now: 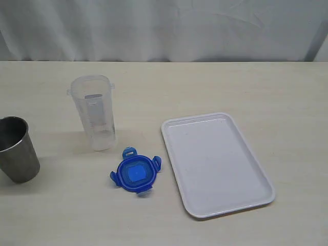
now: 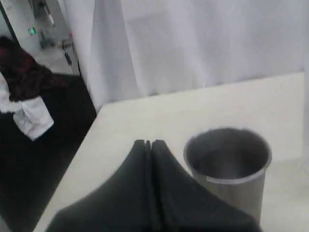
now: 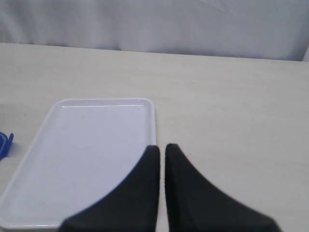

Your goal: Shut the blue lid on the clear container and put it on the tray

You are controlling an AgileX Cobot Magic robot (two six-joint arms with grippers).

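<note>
Lower centre of the exterior view: blue lid (image 1: pixel 135 174) flat on table (image 1: pixel 256 92), near the upright clear container (image 1: pixel 95 113) above-left; tray (image 1: pixel 215 164) right. Both left pincer (image 2: pixel 148 143) and right pincer (image 3: pixel 162 147) pressed together, empty. Next: open 1, grip lid rim, keep it level.

The exterior view's edge cuts the steel cup (image 1: pixel 16 148). The right wrist view shows only one tab of the blue lid (image 3: pixel 4 145), and the right gripper (image 3: pixel 162 147) covers a corner of the tray (image 3: pixel 72 154). The marks on the clear container (image 1: pixel 95 115) are too small to read.
</note>
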